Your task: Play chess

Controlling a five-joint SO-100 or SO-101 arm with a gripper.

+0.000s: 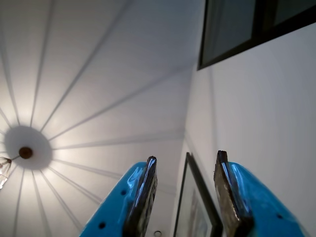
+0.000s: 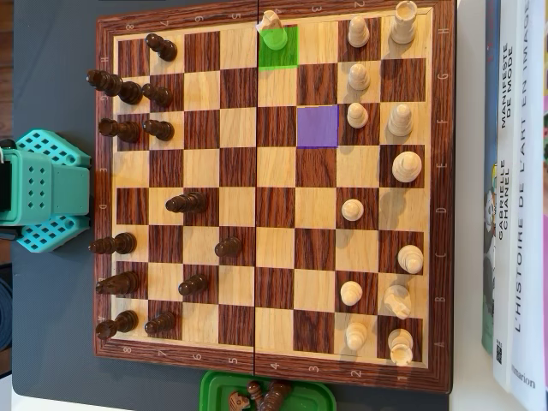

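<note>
A dark grey counter point(image 2: 60, 342) carries a wooden chessboard point(image 2: 272, 201) with a glossy reddish-brown frame and alternating pale and dark squares; the board fills most of the overhead view and reaches close to the counter's near edge at the bottom. Turned dark pieces point(image 2: 185, 202) stand along the board's left side and cream pieces point(image 2: 407, 165) along its right. One square near the top edge is tinted green point(image 2: 278, 51) with a pale piece point(image 2: 272, 27) standing at its upper border, and another square just below and to the right is tinted purple point(image 2: 318, 126) and bare. A green plastic tray point(image 2: 214, 390) at the bottom edge holds a few dark pieces point(image 2: 261, 396). Books point(image 2: 514, 197) lie spine-up on a white surface along the right side. The teal perforated base of the arm point(image 2: 47, 188) sits at the counter's left edge. In the wrist view the claw point(image 1: 185, 163) points upward at a white ceiling with radiating shadow lines, a ceiling lamp point(image 1: 24, 152), a dark-framed window point(image 1: 247, 29) and a framed picture point(image 1: 197, 207) on the white wall; its two blue plastic fingers point(image 1: 123, 197) with dark pads are spread apart, holding nothing.
</note>
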